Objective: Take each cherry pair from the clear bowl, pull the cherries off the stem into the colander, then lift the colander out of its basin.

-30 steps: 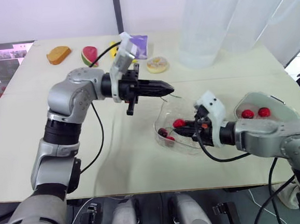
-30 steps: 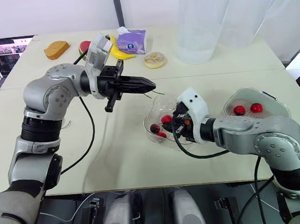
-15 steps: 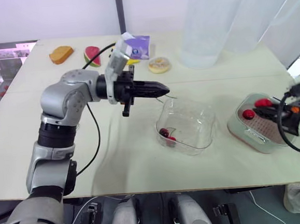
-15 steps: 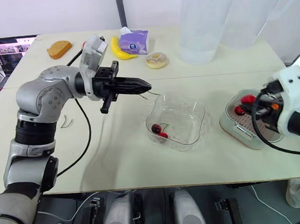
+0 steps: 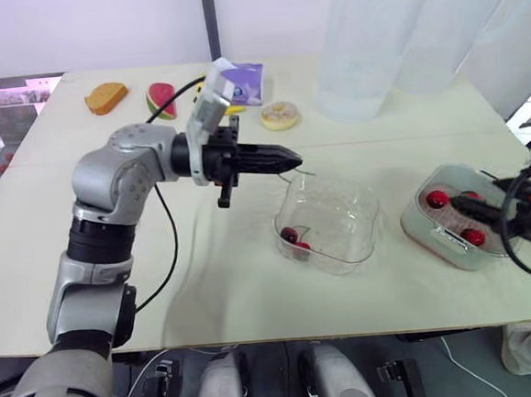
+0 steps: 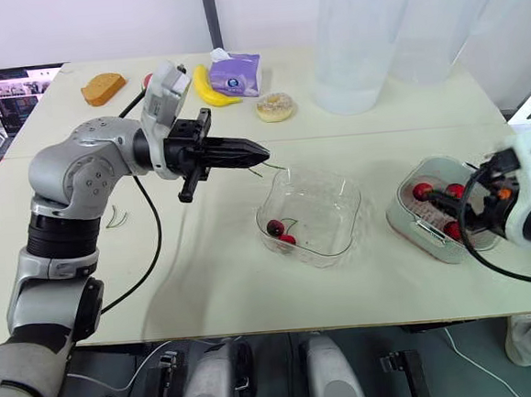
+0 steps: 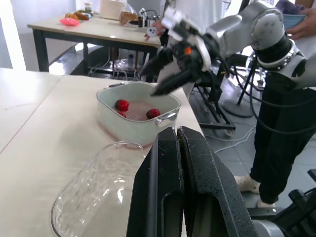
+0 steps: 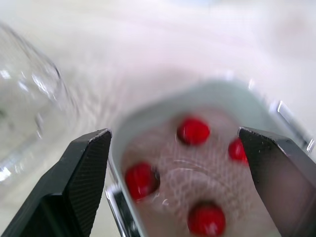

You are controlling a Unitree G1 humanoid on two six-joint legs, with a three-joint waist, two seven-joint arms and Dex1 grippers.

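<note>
The clear bowl (image 5: 327,226) sits mid-table with one cherry pair (image 5: 294,239) lying in it. To its right stands the white basin with the colander (image 5: 434,231), which holds several loose red cherries (image 8: 193,131). My right gripper (image 5: 487,210) hovers just over the colander, open wide, with nothing between its fingers (image 8: 89,168). My left gripper (image 5: 295,159) hangs above the bowl's far left rim, shut, and a thin bare stem (image 5: 305,169) sticks out of its tips. Its pressed-together fingers (image 7: 168,163) point towards the colander (image 7: 138,111).
Two big clear pitchers (image 5: 364,44) stand at the back right. A donut (image 5: 280,115), tissue pack (image 5: 242,81), watermelon slice (image 5: 158,98) and bread (image 5: 104,97) line the far side. A laptop (image 5: 9,94) sits far left. Loose stems (image 6: 115,215) lie by my left arm.
My right gripper has left the clear bowl with a cherry, swung right to the colander and opened there. The left gripper has barely moved.
</note>
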